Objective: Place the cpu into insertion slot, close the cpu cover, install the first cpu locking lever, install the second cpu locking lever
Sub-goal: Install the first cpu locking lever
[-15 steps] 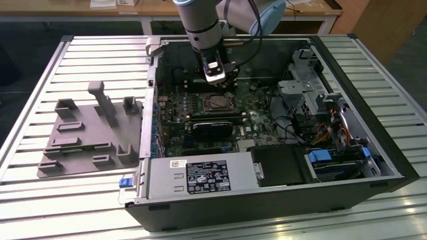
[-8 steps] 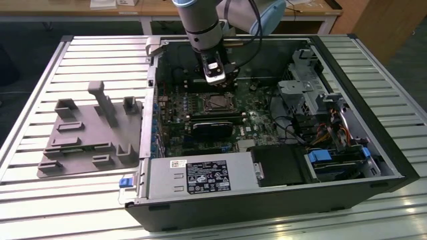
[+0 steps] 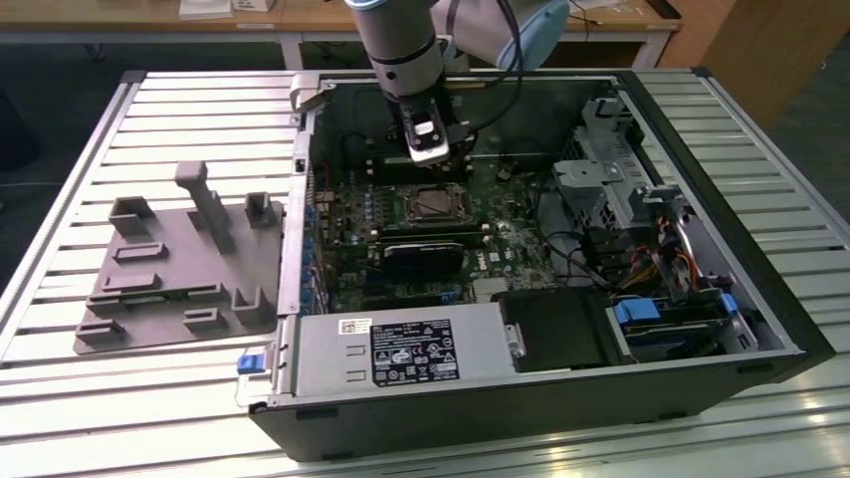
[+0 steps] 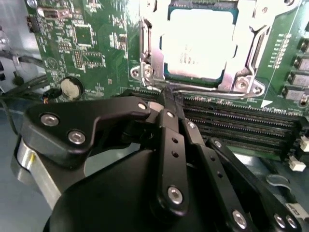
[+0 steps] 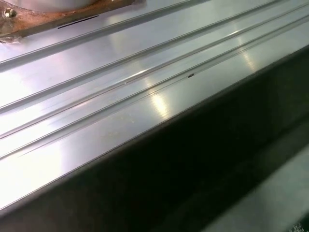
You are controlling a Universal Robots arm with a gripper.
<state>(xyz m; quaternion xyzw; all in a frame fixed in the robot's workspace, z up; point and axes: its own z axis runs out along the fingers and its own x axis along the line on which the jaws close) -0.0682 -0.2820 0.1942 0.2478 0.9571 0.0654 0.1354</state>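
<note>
My end effector (image 4: 166, 99) hangs with fingers pinched narrow, holding nothing, just beside the cpu (image 4: 198, 43). The cpu lies in the insertion slot (image 3: 435, 203) under the closed cpu cover (image 4: 251, 53). Long memory slots (image 4: 241, 125) run between us. The exterior view shows the open computer case (image 3: 770, 329) on the ribbed bench (image 5: 120, 96); a grey fixture (image 3: 179, 269) sits well apart.

cpu (image 4: 198, 46): dull silvery metal | cpu cover (image 4: 149, 53): shiny metal | claw (image 4: 166, 104): matt black | table (image 5: 120, 96): glossy ribbed metal
</note>
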